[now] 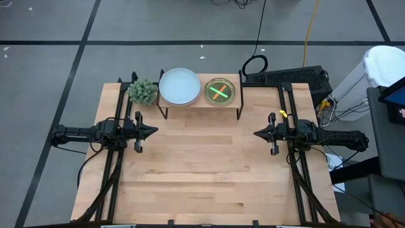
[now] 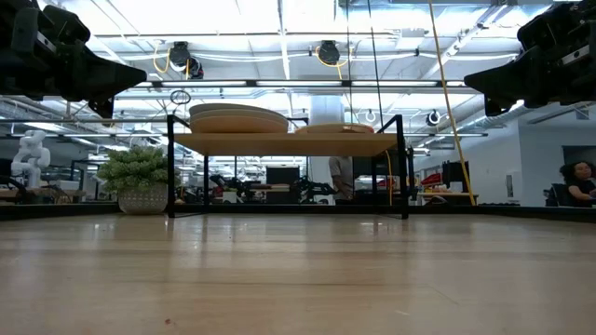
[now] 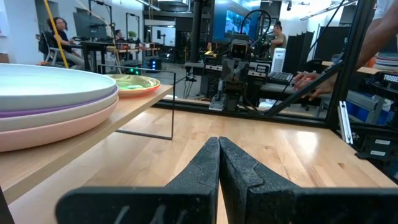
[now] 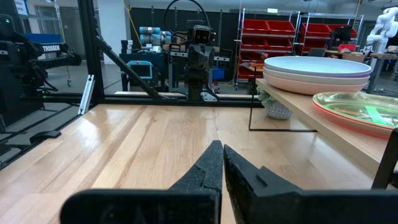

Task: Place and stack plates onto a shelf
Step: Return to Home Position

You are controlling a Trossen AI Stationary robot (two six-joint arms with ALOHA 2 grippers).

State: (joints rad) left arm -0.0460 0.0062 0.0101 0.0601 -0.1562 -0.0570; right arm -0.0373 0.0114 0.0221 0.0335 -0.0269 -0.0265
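Two stacks on your shelf [image 1: 200, 104], large plates [image 1: 180, 86] beside green-topped small plates [image 1: 220, 92]; your left gripper [image 1: 154, 132] and right gripper [image 1: 256, 133] hang well clear, each pinched closed.

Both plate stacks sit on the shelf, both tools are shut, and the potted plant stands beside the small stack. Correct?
Not quite: the high view shows the potted plant beside the big stack, at the shelf's other end from the small stack. Both stacks are on the shelf; the left tool and right tool are shut.
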